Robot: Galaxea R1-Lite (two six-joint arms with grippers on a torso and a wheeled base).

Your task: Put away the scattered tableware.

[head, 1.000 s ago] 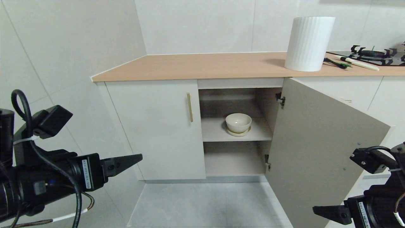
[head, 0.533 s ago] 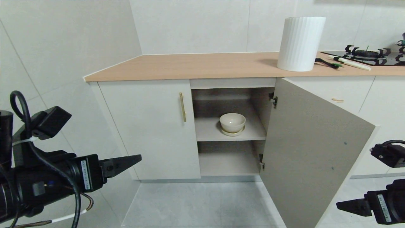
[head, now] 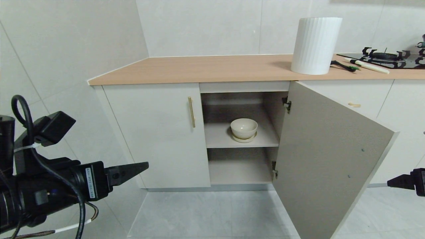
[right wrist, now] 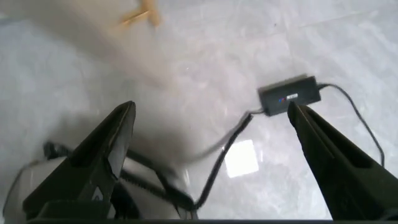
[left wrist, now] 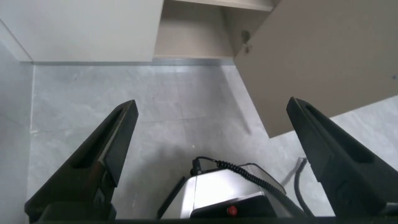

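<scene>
**Right gripper (head: 399, 182) pulls clear of the open cupboard door (head: 325, 156), bowl (head: 244, 127) already shelved**

In half a second the right gripper has risen from low in front of the door to the far right edge of the head view, its fingers spread wide and holding nothing. The left gripper (head: 131, 171) has stayed low on the left, equally wide apart and empty. The cream bowl sits on its saucer (head: 237, 139) on the cupboard's middle shelf (head: 219, 137), and has not moved. That piece looks stowed. What seems to remain is the utensils (head: 367, 65) lying on the counter (head: 206, 68) beside the white ribbed canister (head: 315, 44), and then swinging the door closed.
</scene>
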